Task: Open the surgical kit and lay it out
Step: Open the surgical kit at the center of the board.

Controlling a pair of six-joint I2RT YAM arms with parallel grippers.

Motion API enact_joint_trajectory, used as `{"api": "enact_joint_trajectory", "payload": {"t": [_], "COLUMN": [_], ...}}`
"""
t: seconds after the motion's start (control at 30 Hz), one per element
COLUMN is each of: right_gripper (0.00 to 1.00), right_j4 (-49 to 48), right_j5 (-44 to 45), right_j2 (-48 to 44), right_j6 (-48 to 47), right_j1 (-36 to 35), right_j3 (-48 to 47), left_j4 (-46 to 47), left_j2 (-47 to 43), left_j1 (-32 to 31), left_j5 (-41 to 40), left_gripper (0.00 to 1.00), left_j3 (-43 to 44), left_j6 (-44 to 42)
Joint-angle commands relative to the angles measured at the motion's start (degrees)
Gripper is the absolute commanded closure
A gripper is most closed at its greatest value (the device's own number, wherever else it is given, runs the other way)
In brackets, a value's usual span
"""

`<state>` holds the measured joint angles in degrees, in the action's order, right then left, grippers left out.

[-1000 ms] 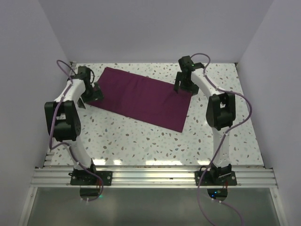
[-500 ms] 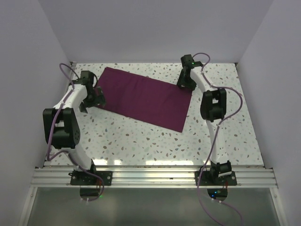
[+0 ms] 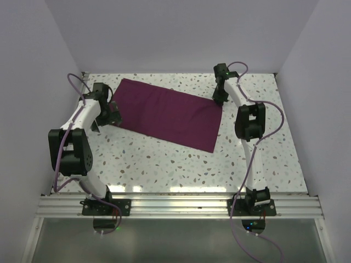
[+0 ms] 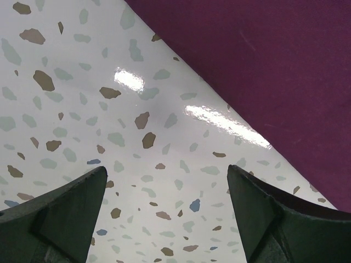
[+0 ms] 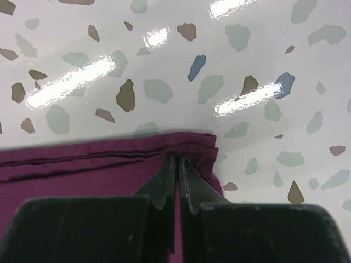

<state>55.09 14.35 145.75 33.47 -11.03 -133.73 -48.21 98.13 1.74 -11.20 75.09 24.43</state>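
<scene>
We see a robotics lab test cell. One white-and-black jointed robot arm [image 3: 82, 116] on the left and its twin arm [image 3: 251, 166] on the right are bolted to a ribbed aluminium rail [image 3: 175, 207] at the near edge of a glossy white, terrazzo-speckled table [image 3: 164, 160]. Plain pale lavender wall panels [image 3: 181, 33] box the table in on three sides. Loose purple cables [image 3: 69, 81] run along the arms.

The cloth wrap [image 3: 164, 114] lay flat across the surface [image 3: 164, 164] from 10 to 3 o'clock. The left pincer [image 3: 111, 115] stood wide-jawed at its 9 o'clock edge, and the right pincer [image 3: 220, 98] was clamped on its 2 o'clock corner. The back wall [image 3: 175, 38] closed off 12 o'clock. From 4 to 8 o'clock there was open room between the left arm [image 3: 71, 145] and the right arm [image 3: 250, 126].
</scene>
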Motion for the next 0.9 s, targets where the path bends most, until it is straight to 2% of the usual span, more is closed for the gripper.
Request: {"api": "enact_joint_trajectory", "payload": {"t": [0.0,0.3,0.5,0.73,0.87], "right_gripper": [1.0,1.0,1.0,1.0,1.0], "right_j4": [-0.69,-0.78,0.45,0.81,7.38], "right_j5": [0.15,-2.31,-2.4,-2.13,-0.38], "right_j2": [-0.21,-6.44,-11.62,-16.11,-13.58], "right_j6": [-0.25,0.01,-0.25,-0.87,-0.43], "right_j1": [0.13,0.04,-0.4,-2.51,-3.56], "right_j3": [2.07,0.67,1.02,5.32,3.32], "left_j4": [-0.4,-0.75,0.13,1.1,1.18], "left_j2": [-0.83,-2.06,-4.69,-7.33,-8.74], "left_j1": [-0.24,-0.33,-0.33,-0.33,-0.42], "left_j5": [-0.31,0.04,0.57,1.71,2.58], "left_gripper": [0.06,0.06,0.06,0.06,0.05], "left_j3": [0.67,2.43,0.59,-1.61,-2.58], "left_j6": [-0.17,-0.43,-0.87,-1.05,-1.13]}}
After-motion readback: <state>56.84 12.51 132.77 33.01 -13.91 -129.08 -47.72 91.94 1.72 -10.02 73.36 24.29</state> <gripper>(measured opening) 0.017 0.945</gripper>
